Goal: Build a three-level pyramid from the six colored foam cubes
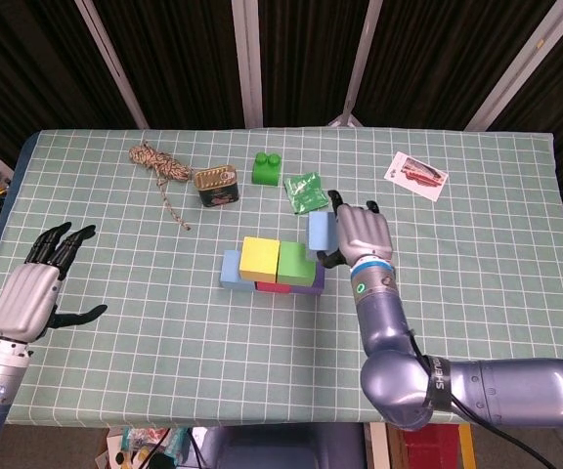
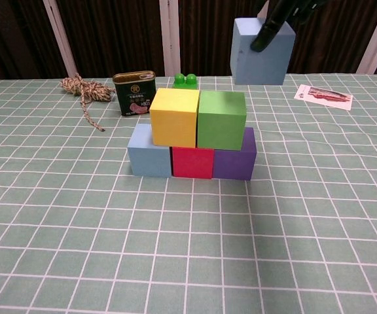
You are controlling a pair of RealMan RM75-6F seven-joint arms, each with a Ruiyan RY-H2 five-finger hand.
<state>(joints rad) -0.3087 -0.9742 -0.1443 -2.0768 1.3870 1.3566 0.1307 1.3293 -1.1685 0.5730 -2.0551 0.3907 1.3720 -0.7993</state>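
Observation:
A stack stands mid-table: light blue cube (image 2: pixel 149 152), red cube (image 2: pixel 192 162) and purple cube (image 2: pixel 235 157) in a row, with a yellow cube (image 2: pixel 174 116) and a green cube (image 2: pixel 221 119) on top. My right hand (image 1: pixel 361 233) grips a second light blue cube (image 2: pixel 260 52) in the air, above and just right of the green cube; in the head view that held cube (image 1: pixel 319 232) shows beside the stack's right end. My left hand (image 1: pixel 35 290) hovers far left, fingers apart, holding nothing.
Behind the stack are a green tin can (image 2: pixel 135 93), a coil of rope (image 2: pixel 77 87), a green toy brick (image 2: pixel 186 80), a green packet (image 1: pixel 306 191) and a printed card (image 2: pixel 323 95). The table's front edge (image 1: pixel 262 422) lies near me.

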